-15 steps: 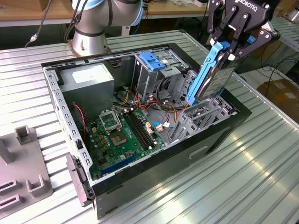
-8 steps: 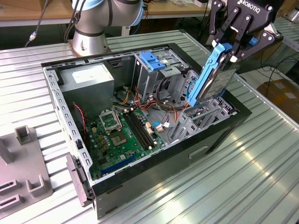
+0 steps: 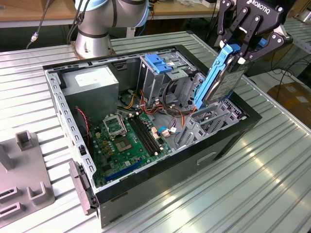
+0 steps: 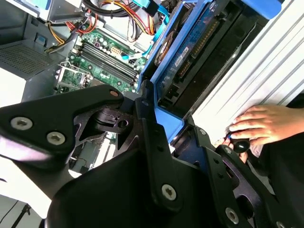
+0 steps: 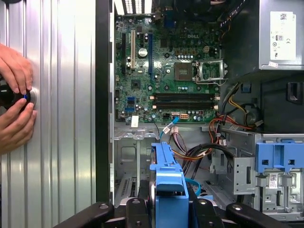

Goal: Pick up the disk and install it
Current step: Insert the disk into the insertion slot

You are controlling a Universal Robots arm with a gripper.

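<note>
The disk (image 3: 219, 82), a dark grey drive in a bright blue carrier rail, hangs steeply tilted over the open computer case (image 3: 160, 162), at the exterior view's right. Its lower end reaches down to the metal drive bay (image 3: 211, 119) by the case's near wall. My gripper (image 3: 241, 54) is shut on the disk's upper end, one black finger on each side. In both wrist views the blue carrier (image 4: 164, 121) (image 5: 168, 183) sits clamped between the black fingers (image 5: 135, 211), with the motherboard (image 5: 166, 71) beyond it.
A metal drive cage topped by a fixed blue bracket (image 3: 158, 63) stands at the back of the case, with cables beside it. A power supply (image 3: 90, 82) fills the far corner. A person's hands (image 5: 14, 102) rest on a knob on the ribbed table. Grey fixtures (image 3: 24, 179) lie at the exterior view's left.
</note>
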